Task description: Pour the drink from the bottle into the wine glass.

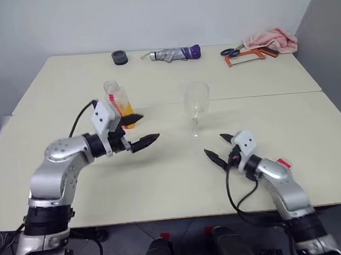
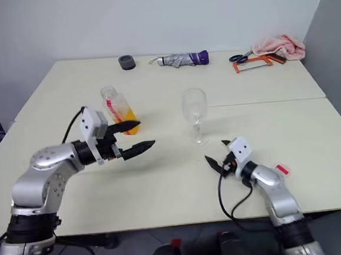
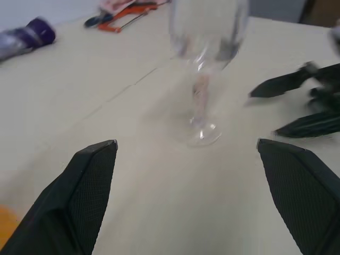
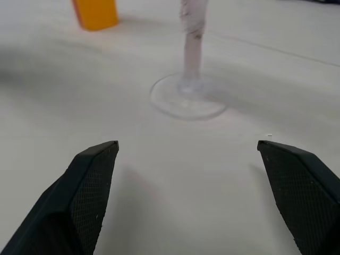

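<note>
1. Nearest the camera, the left gripper point(image 1: 136, 132) hangs with jaws wide and empty; the bottle point(image 1: 119, 104) stands upright just behind it, left of the wine glass point(image 1: 196, 109), seemingly ready for grasping.
2. Upright at centre, the wine glass looks placed to receive the drink point(image 1: 125, 114).
3. Right of the glass, near its foot, the right gripper point(image 1: 217, 148) gapes empty; likely to steady the stem.

Head stereo pair looks forward and down over the cream table point(image 1: 163, 181) from mid range; both wrist cams sit low, close, sharing the clear stemmed wine glass point(image 3: 204, 64).
</note>
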### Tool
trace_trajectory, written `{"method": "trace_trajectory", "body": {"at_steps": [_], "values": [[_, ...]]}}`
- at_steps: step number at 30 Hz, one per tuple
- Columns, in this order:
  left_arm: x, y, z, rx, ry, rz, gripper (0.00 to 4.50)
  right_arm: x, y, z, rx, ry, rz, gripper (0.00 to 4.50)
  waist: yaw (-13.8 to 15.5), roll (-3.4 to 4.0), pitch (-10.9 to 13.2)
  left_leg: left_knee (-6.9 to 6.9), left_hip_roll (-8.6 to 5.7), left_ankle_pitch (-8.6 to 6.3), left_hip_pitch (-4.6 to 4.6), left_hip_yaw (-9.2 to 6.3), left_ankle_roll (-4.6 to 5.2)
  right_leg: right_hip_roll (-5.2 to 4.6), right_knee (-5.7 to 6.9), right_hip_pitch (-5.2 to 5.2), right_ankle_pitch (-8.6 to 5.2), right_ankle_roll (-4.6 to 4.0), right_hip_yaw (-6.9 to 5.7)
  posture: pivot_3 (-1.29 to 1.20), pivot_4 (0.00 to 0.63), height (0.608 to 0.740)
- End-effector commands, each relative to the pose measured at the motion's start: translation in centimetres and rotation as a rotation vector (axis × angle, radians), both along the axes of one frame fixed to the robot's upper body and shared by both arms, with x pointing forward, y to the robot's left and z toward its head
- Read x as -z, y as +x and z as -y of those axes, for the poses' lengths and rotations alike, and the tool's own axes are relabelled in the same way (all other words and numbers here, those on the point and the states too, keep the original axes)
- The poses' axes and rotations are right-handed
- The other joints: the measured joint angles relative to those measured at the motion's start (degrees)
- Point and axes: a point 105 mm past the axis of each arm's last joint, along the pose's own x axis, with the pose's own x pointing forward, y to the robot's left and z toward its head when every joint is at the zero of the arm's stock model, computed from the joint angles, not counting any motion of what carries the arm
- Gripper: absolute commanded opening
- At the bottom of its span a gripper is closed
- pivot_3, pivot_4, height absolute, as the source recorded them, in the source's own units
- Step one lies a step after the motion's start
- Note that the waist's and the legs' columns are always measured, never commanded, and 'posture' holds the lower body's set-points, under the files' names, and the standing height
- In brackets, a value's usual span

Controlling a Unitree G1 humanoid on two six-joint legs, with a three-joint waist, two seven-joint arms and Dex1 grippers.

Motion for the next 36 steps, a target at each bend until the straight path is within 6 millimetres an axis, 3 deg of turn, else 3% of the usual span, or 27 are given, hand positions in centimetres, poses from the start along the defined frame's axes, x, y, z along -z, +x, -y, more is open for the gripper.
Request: {"method": "trace_trajectory", "body": {"at_steps": [1,4,9,15,31,36], "values": [[1.5,1.3,-2.2,-0.209,0.002,0.042,4.5,-2.5,-2.6,-1.7,-0.138,0.002,0.04,4.46,0.08,-0.01,0.0,0.02,-0.01,0.0,0.0,-0.01,0.0,0.0,0.0,0.01,0.0,0.01,-0.01,0.0,0.15,0.74],[3.3,1.4,-2.9,-0.302,0.015,0.034,4.5,-3.2,-3.5,-1.7,-0.15,-0.011,0.045,4.46,0.06,-0.07,0.01,0.03,-0.02,0.0,0.02,-0.02,0.0,0.0,0.0,0.03,-0.02,0.05,-0.01,0.0,0.15,0.74],[4.0,3.1,-5.1,-0.542,-0.005,0.081,4.5,-5.0,-5.1,-2.1,-0.217,-0.004,0.04,4.46,0.81,-0.14,0.01,0.05,-0.02,0.0,0.01,-0.09,-0.01,0.0,0.0,0.06,0.0,0.02,-0.06,0.0,0.15,0.74],[2.8,4.4,-4.9,-0.549,-0.02,0.122,4.5,-5.7,-6.4,-2.5,-0.293,-0.02,0.021,4.46,1.29,-0.2,0.02,0.06,-0.06,0.0,0.0,-0.08,-0.01,0.0,-0.02,0.08,0.0,0.03,-0.1,0.0,0.15,0.74],[-0.1,7.4,-5.1,-0.649,-0.065,0.196,4.5,-6.1,-6.0,-2.7,-0.276,-0.025,0.043,4.46,1.31,-0.25,0.01,0.05,-0.12,0.01,-0.01,-0.08,-0.01,0.03,-0.03,0.09,0.01,0.03,-0.13,0.0,0.15,0.74],[-0.9,8.2,-5.0,-0.636,-0.082,0.203,4.5,-7.1,-5.7,-2.9,-0.272,0.017,0.076,4.46,1.28,-0.25,0.01,0.06,-0.14,0.01,0.0,-0.08,-0.01,0.03,-0.03,0.08,0.01,0.03,-0.13,0.0,0.15,0.74]]}}
